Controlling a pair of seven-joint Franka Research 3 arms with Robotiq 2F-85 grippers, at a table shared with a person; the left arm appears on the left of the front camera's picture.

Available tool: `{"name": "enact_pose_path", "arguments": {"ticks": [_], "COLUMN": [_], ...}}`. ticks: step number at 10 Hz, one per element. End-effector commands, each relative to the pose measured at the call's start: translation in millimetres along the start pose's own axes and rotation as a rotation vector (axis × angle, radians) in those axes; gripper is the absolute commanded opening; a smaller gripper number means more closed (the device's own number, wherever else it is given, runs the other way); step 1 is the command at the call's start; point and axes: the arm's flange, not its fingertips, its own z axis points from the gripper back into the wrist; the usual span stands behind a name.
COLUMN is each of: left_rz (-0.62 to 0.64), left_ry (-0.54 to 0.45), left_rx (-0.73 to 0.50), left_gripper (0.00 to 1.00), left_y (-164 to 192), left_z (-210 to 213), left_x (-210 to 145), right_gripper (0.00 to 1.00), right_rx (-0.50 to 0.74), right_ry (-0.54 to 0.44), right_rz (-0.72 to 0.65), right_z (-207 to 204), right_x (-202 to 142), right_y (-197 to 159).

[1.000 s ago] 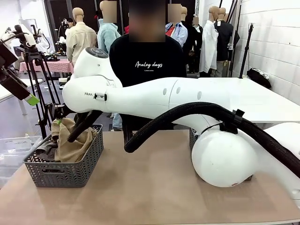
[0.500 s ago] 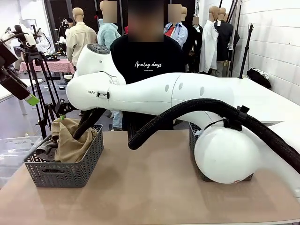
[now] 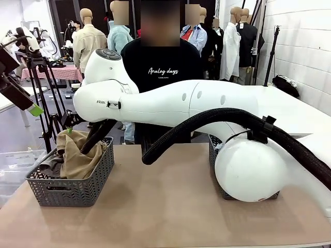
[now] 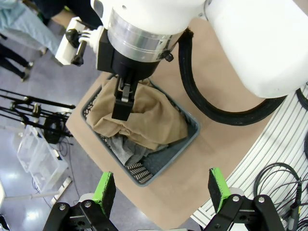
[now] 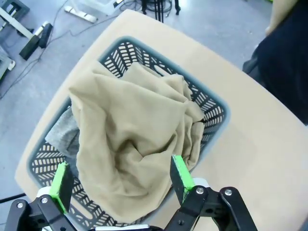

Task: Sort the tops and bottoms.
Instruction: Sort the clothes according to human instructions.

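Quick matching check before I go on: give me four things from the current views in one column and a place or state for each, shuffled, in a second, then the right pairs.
1. khaki top
2. grey top
3. right hand
4. left hand

A. open, high above the table edge, looking down on the grey basket
B. open, directly over the basket
C. heaped on top in the basket
D. mostly buried, showing at the basket's side

Pairs: 1-C, 2-D, 3-B, 4-A

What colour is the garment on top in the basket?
Khaki tan garment, clearest in the right wrist view.
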Motion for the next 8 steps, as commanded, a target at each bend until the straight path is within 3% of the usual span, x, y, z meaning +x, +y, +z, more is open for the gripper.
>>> {"name": "enact_pose_path", "arguments": {"ticks": [1,8], "left_rz": [0.005,0.005], "left_ry": [0.012,0.012], "left_rx": [0.001,0.001], "left_gripper": [1.0,1.0], "left_y": [0.2,0.2], "left_z": [2.7,2.7], "left_x": [-0.8,-0.8], "right_gripper": [1.0,1.0], "right_rx": [0.006,0.006], "right_ry": [-0.009,-0.009], "right_rz": [0.005,0.005], "right_z": [1.6,1.6], "right_x": [1.8,1.8], "right_y": [1.2,1.2]}}
